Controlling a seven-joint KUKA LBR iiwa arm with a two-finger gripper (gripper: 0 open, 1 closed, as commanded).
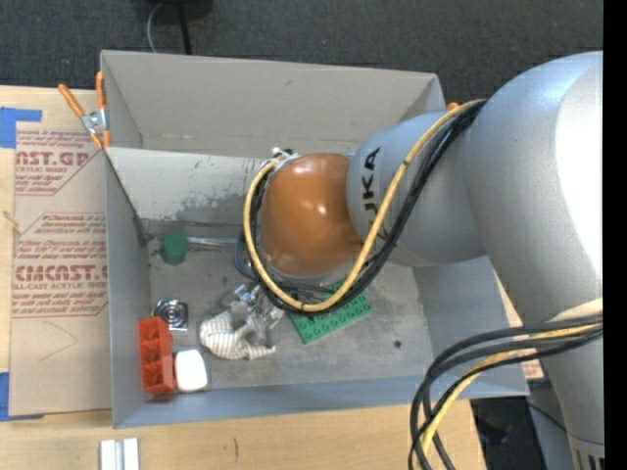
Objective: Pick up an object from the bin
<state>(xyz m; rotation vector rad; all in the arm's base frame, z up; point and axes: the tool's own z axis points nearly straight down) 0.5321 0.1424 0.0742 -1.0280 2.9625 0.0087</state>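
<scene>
Lower centre of frame, my gripper (pixel 251 309) hangs over white cloth wad (pixel 225 340); can't tell if it's open. I'd centre on it, clear of green plate (pixel 341 319).

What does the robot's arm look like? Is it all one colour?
No. It is a fat, rounded, silver-grey arm with black letters printed on it. Near its end sits a smooth orange dome, like a ball. Yellow and black cables run along the outside and loop round the dome.
</scene>
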